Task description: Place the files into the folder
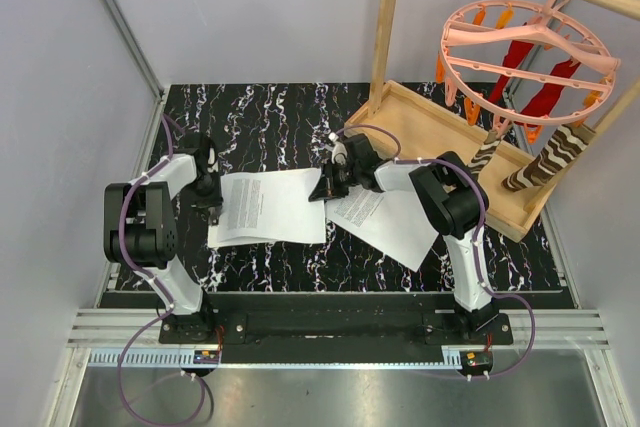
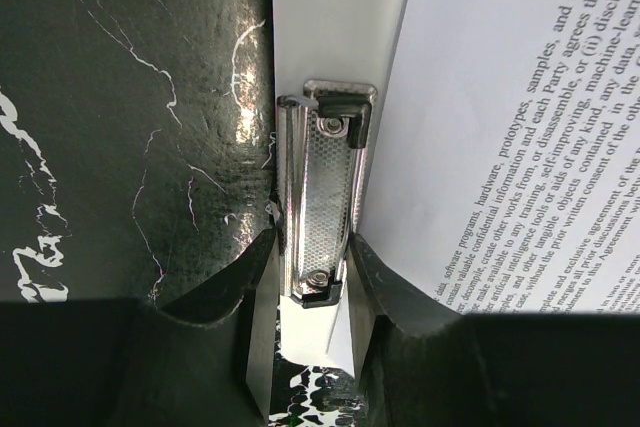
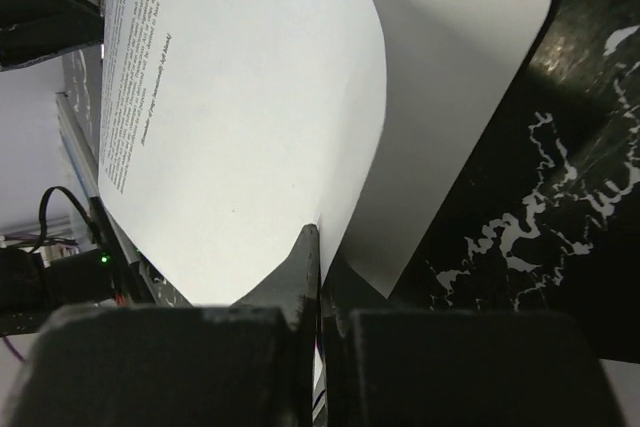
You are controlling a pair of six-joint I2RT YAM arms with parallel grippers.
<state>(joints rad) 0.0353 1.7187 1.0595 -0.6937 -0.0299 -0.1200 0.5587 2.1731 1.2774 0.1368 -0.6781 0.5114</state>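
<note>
The white folder [image 1: 226, 232] lies flat on the black marble table, its metal clip [image 2: 322, 197] on its left short edge. My left gripper [image 1: 210, 209] stands at that edge; in the left wrist view [image 2: 312, 239] its jaws press on both sides of the clip. One printed sheet [image 1: 275, 202] lies over the folder, bowed upward. My right gripper [image 1: 325, 187] is shut on this sheet's right edge; the right wrist view [image 3: 322, 247] shows the sheet [image 3: 240, 127] curving above the board [image 3: 450, 77]. A second printed sheet [image 1: 395, 222] lies on the table under the right arm.
A shallow wooden tray [image 1: 420, 122] stands at the back right with a wooden rack post [image 1: 385, 27]. A pink round hanger [image 1: 525, 47] with red and orange clips hangs above it. Striped socks [image 1: 545, 162] hang over the tray's right end.
</note>
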